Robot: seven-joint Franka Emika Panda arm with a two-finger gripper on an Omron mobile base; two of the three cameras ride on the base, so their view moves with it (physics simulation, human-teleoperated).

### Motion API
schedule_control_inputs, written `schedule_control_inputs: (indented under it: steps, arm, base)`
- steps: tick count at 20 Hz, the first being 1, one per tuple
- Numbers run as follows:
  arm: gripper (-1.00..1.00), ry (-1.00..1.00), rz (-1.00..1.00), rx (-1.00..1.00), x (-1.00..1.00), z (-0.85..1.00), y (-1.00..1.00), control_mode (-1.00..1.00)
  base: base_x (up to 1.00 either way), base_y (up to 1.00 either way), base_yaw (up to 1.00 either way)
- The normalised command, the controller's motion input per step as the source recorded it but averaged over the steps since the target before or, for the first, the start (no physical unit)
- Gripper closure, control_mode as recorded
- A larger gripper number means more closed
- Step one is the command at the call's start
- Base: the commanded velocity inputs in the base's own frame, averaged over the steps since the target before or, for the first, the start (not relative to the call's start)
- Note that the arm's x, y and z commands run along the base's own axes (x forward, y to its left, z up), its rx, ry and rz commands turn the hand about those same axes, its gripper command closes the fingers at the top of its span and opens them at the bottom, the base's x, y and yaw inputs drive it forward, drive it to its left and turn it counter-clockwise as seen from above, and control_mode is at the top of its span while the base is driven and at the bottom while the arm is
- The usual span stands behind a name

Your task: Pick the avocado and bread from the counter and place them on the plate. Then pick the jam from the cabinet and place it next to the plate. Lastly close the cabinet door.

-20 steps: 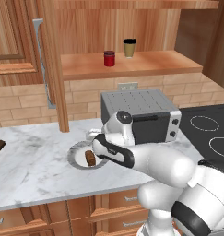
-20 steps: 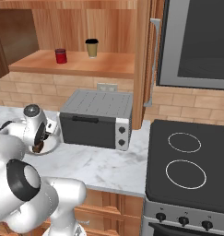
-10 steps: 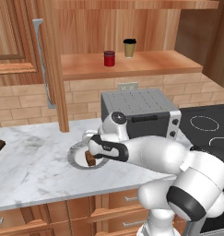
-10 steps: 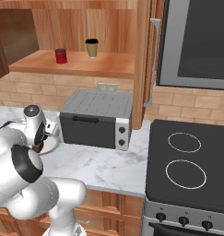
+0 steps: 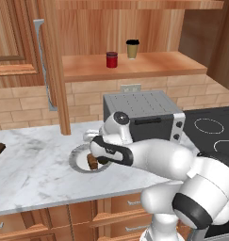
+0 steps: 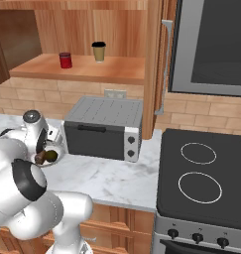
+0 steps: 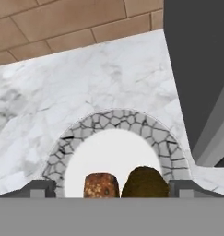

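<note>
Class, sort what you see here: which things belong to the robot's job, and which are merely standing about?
Job: avocado, bread, plate, jam, cabinet door, counter.
Standing about: paper cup, toaster oven, stove.

Two base views from behind-left and behind-right, sharing the plate (image 5: pixel 78 160), hand view close above it

Arm hides part of the plate (image 5: pixel 78 156); bread (image 7: pixel 101 185) cut off below

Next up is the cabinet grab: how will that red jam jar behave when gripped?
The jam is a short upright cylinder, so probably stable, though it may roll if tipped. Its smooth sides could slip. The paper cup beside it looks easier to topple.
</note>
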Motion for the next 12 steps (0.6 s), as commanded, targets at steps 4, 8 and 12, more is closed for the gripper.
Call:
schedule_control_inputs:
  steps: [4,8,12]
  arm:
    - [-1.00,-0.07,0.00,0.00,-0.05,0.55,0.15,-1.00]
    - [-1.00,-0.15,0.00,0.00,-0.36,0.79,0.12,-1.00]
    - [-1.00,-0.21,-0.01,0.00,-0.42,0.86,0.01,-1.00]
  base:
    - [0.00,0.00,0.00]
    - [0.00,0.00,0.00]
    - [0.00,0.00,0.00]
